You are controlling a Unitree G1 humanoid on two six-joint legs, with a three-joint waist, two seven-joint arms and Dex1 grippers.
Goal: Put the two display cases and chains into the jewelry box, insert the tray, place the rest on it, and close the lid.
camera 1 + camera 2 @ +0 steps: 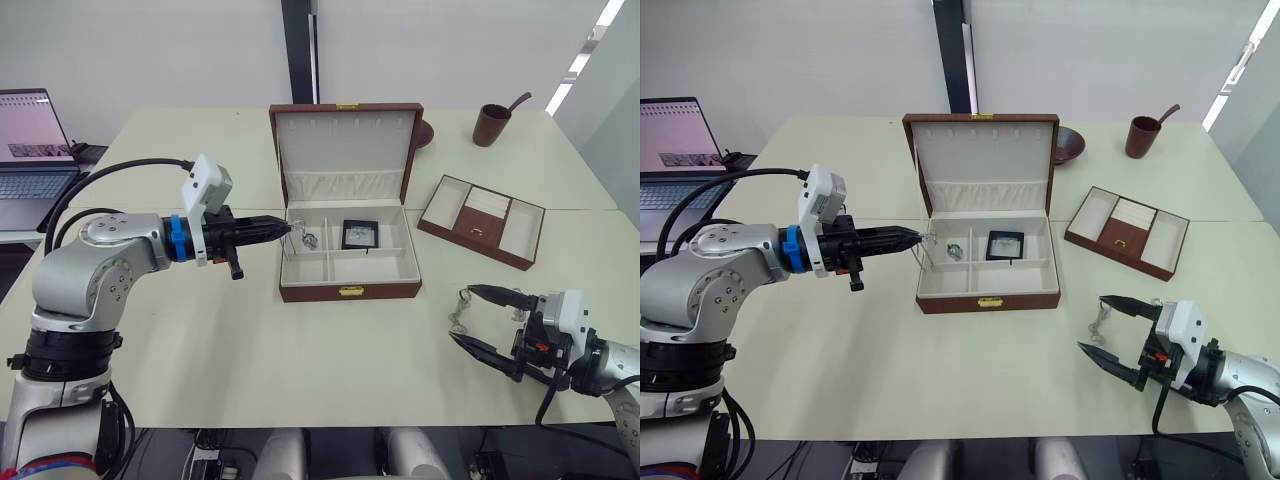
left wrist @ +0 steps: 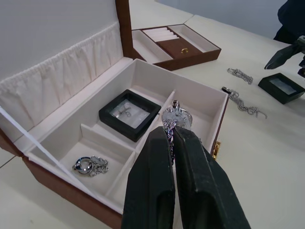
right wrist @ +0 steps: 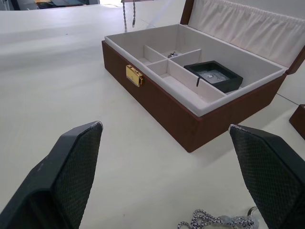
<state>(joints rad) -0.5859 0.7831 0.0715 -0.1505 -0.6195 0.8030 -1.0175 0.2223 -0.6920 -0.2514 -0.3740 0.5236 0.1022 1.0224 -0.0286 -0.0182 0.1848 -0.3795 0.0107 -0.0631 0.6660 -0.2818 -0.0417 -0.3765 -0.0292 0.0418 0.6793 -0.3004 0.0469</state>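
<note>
Silver links glint at the tips of our left claw point(image 2: 172, 138), whose black fingers are clenched on a chain point(image 2: 175, 116) hanging just above the left end of the jewelry box point(image 1: 348, 290). As we judge it, the step in hand is dropping this chain into the box. To do it well we should bring the tips lower, over a cream-lined compartment and clear of the thin dividers, then part the fingers so the loose links pool inside and do not snag on the wall.

One chain point(image 2: 90, 165) already lies in a back corner compartment. Beside it, in the back centre, sits one display case point(image 1: 358, 234), a flat black square frame with a clear window.

The lid point(image 1: 345, 150) stands upright, its inside lined with gathered cream fabric.

Our right claw point(image 1: 488, 324) hovers spread wide and empty near the desk's front right edge, with another chain point(image 1: 459, 312) on the desk just beside its fingers. The second display case point(image 2: 281, 87) also rests there on the desk point(image 1: 250, 350). The tray point(image 1: 481, 221), shallow brown wood with a gold knob, waits to the right of the box.
</note>
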